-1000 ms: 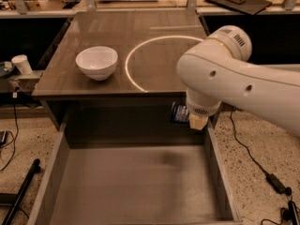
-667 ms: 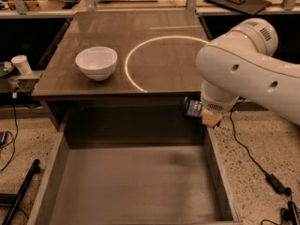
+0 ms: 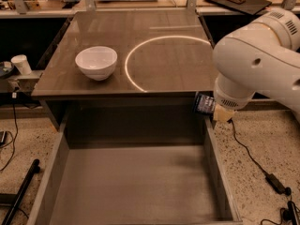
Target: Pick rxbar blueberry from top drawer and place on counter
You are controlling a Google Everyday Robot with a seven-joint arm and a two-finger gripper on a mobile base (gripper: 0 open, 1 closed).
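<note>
My pincer (image 3: 212,108) sits at the front right corner of the worktop (image 3: 154,27), mostly hidden under my bulky white arm (image 3: 255,62). It is clamped on the rxbar blueberry (image 3: 204,104), whose dark blue wrapper pokes out to the left of my wrist, held in the air just below the worktop's front edge and above the right wall of the top drawer (image 3: 136,182). The drawer is pulled out wide with its flat grey bottom showing. On the worktop a white bowl (image 3: 96,62) stands at the left, beside a bright curved light reflection (image 3: 133,62). A small white cup (image 3: 21,63) sits off the worktop's left side. A black cable (image 3: 255,161) trails over the speckled floor (image 3: 267,135) at the right
</note>
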